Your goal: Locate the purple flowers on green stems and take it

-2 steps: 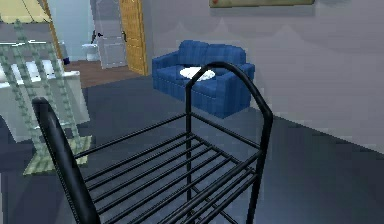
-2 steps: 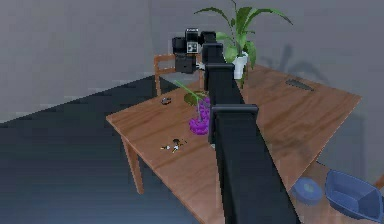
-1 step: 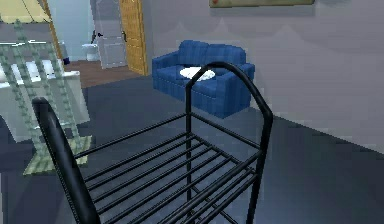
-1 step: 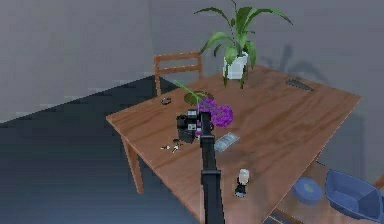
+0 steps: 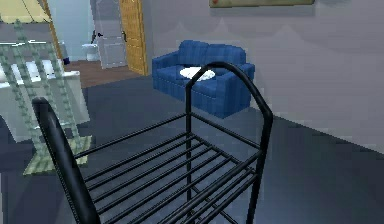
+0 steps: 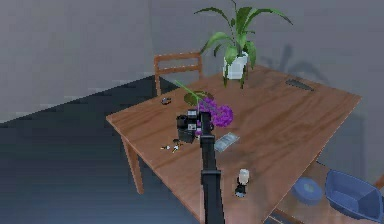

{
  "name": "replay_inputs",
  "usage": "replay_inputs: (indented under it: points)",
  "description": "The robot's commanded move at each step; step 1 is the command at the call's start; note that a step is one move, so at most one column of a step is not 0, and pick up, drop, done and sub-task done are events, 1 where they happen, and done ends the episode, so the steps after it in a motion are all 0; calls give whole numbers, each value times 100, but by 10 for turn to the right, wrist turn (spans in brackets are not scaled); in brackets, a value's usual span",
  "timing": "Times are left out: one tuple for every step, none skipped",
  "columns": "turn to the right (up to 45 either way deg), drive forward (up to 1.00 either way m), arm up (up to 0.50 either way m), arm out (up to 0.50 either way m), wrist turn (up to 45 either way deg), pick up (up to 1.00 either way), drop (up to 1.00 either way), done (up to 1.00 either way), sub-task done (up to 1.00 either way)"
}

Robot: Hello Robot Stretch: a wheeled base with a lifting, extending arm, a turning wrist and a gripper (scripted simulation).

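Dark square bar of the arm (image 6: 208,185) stands up from the bottom of the arm side view and lies out over the brown wooden worktop (image 6: 300,120). On the way it passes a small bottle-like thing (image 6: 242,180) by the near edge and a pale flat thing (image 6: 226,142) just beside the bar. The jaws sit at its far end, right at the purple flowers (image 6: 218,114). Those lie on the worktop around its middle, with a green stem (image 6: 192,97) poking off toward the far side.

So the locating part looks done. The taking part doesn't, going by the flowers resting on the wood rather than hanging clear. Whether the jaws have hold of them, or are over or just beside them, can't be told, and neither can how the jaws stand. What's probably left is a firm hold and a lift.

Other stuff: a blue tub (image 6: 350,190) sits on a wooden chair's seat near the worktop's corner. A few tiny bits (image 6: 172,147) lie left of the arm, and a small dark thing (image 6: 165,100) is farther back. Beyond the flowers stands a potted plant (image 6: 237,45), leafy enough to brush on a high lift, plus a flat dark thing (image 6: 298,85) and a wooden chair (image 6: 178,68) behind the worktop.

In the forward view a black metal rack (image 5: 190,160) stands close in front, which would likely block driving ahead. A blue sofa (image 5: 203,78) sits beyond it.
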Motion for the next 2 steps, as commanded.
replay_inputs:
  points:
    - [0, 0, 10, 0, 0, 0, 0, 0, 0]
    - [0, 0, 0, 0, 0, 0, 0, 100, 0]
